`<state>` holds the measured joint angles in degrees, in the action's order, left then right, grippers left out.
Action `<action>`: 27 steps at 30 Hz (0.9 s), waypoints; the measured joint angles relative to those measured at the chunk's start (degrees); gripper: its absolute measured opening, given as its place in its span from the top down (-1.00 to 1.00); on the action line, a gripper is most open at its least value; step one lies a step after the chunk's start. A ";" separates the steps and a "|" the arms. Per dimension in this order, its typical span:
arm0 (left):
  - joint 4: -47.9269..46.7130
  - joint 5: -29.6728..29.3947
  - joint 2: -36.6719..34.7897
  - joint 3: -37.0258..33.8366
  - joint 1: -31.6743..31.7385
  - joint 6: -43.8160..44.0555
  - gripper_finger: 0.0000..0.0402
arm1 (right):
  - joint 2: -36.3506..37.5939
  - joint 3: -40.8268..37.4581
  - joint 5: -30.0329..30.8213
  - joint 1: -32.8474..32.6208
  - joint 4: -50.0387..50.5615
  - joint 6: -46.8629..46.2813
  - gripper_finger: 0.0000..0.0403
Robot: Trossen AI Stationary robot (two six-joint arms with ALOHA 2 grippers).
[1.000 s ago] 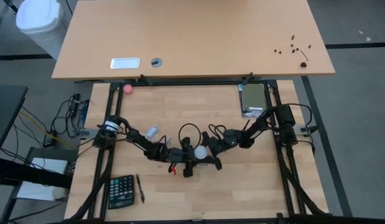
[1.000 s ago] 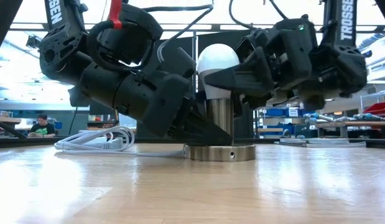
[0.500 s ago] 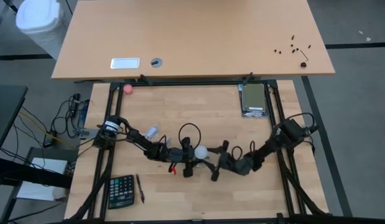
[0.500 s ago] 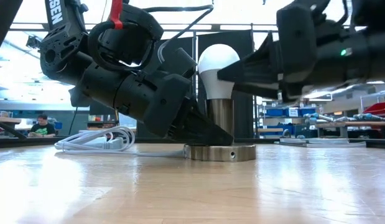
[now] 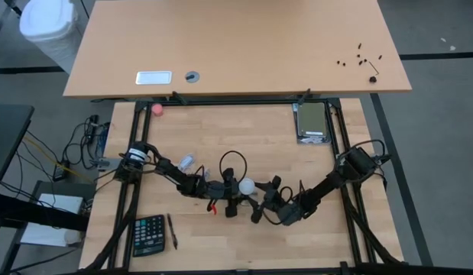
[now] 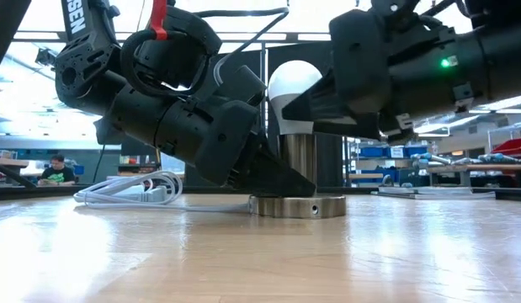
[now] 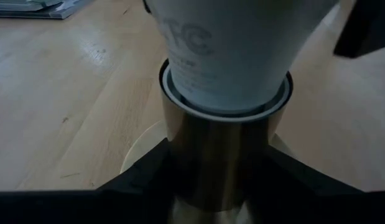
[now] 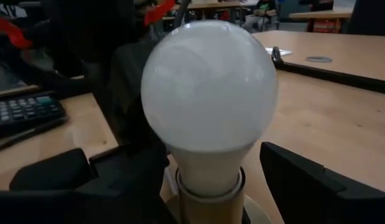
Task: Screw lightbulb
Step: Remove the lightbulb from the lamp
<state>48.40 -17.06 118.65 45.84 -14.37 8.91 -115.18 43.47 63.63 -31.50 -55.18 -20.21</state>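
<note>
**First onlooker:** Fingers (image 7: 142, 180) of the left gripper (image 5: 230, 200) are clamped on the metal post (image 6: 298, 160) of the socket. Those of the right gripper (image 8: 173, 177) stand apart, one on each side of the lightbulb (image 5: 246, 186), with a gap showing beside its neck.

**Second onlooker:** And the bulb itself?

**First onlooker:** Its frosted white globe narrows to a white neck, which sits upright in the post. The post stands on its round base (image 6: 298, 206), near the middle of the table (image 5: 244, 137).

**Second onlooker:** What does each camera add?

**First onlooker:** Only the left wrist view shows grey lettering on the neck and the white collar at the socket's rim. The low view alone shows a coiled white cord (image 6: 130, 192) behind the left arm and a seated person (image 6: 54, 170) far off. From overhead, a calculator (image 5: 149, 234) lies near the table's front left corner.

**Second onlooker:** What has changed in the last second?

**First onlooker:** The right arm has swung round towards the table's front edge, and its gripper now reaches the bulb from that side. In the low view its body fills the upper right, with a green light glowing. Bulb, socket and left gripper have not moved.
</note>
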 joint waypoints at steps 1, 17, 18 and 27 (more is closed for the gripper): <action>-0.02 0.00 0.00 0.00 0.00 0.02 0.03 | 0.00 0.31 -0.02 0.17 -0.02 0.48 -0.35; 0.00 -0.02 0.00 0.00 0.00 0.17 0.03 | 0.00 0.54 -2.25 2.02 3.53 -2.34 -0.01; 0.01 -0.02 0.00 0.00 0.00 0.19 0.03 | 0.00 0.54 -2.30 2.02 3.36 -2.02 0.01; 0.00 -0.02 0.00 0.00 0.00 0.15 0.03 | -0.04 0.50 -2.32 1.89 3.20 -0.21 0.24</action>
<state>48.40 -17.08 118.65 45.84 -14.37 9.06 -115.22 43.97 61.31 -29.61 -51.98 -20.42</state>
